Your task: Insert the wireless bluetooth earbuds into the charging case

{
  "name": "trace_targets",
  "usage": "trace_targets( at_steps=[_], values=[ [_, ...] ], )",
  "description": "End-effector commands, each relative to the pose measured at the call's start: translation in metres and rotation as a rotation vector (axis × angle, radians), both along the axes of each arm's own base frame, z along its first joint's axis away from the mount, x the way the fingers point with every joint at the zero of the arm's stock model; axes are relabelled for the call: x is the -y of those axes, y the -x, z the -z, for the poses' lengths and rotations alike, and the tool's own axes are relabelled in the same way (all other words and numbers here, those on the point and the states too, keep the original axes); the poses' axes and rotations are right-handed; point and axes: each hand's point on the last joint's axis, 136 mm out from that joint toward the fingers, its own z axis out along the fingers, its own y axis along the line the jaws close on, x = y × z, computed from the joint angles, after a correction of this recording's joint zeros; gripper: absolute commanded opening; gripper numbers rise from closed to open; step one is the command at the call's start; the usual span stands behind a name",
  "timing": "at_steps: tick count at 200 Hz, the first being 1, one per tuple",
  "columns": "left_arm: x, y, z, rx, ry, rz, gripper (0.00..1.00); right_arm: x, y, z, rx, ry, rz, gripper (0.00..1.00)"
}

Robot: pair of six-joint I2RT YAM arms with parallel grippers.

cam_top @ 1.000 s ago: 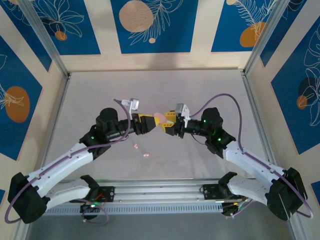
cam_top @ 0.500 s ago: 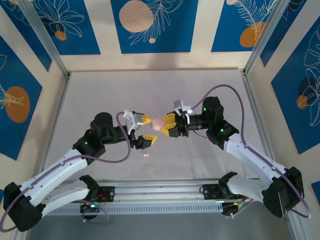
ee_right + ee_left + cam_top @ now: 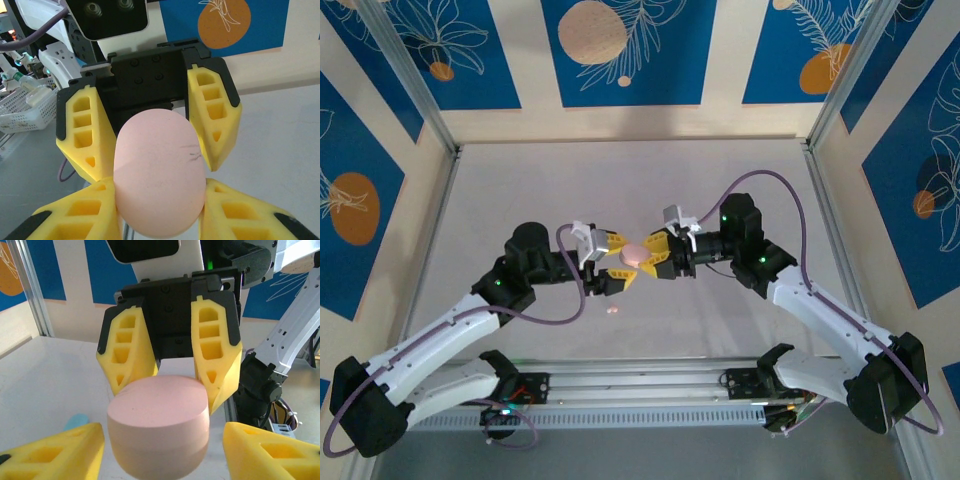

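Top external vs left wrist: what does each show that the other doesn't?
Top external: the whole table, with a tiny pink earbud lying loose on it. Left wrist: the right hand clamped on the pink case, the left hand flanking it with gaps, a pale blue piece on the table. Both: the case between the two hands.

from above, the pink case (image 3: pixel 634 252) is mostly hidden between the left fingers (image 3: pixel 612 240) and right fingers (image 3: pixel 657 245). a tiny pink bud (image 3: pixel 612 311) on the bench (image 3: pixel 620 180) is too small to make out. in the left wrist view, a pale blue thing (image 3: pixel 77 420) lies half covered behind the left fingers.
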Motion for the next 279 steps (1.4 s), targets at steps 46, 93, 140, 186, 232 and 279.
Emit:
trace_targets(
  at_steps=[46, 93, 140, 186, 232, 279],
  values=[
    [0.003, 0.003, -0.011, 0.006, 0.03, 0.033, 0.54, -0.004, -0.003, -0.009, 0.062, 0.003, 0.007, 0.35],
    [0.004, 0.002, -0.011, 0.003, 0.03, 0.031, 0.48, -0.005, -0.002, -0.007, 0.072, 0.009, 0.006, 0.35],
    [0.004, 0.001, -0.011, -0.004, 0.032, 0.028, 0.47, -0.005, -0.001, -0.006, 0.086, 0.014, 0.007, 0.35],
    [0.003, -0.003, -0.012, -0.003, 0.034, 0.006, 0.44, -0.006, 0.0, -0.001, 0.109, 0.027, 0.001, 0.35],
    [0.004, -0.002, -0.011, -0.009, 0.034, 0.013, 0.44, -0.007, 0.0, 0.001, 0.12, 0.035, 0.005, 0.36],
    [0.005, -0.004, -0.011, -0.014, 0.041, 0.003, 0.42, -0.007, 0.0, 0.003, 0.14, 0.043, 0.009, 0.35]
  ],
)
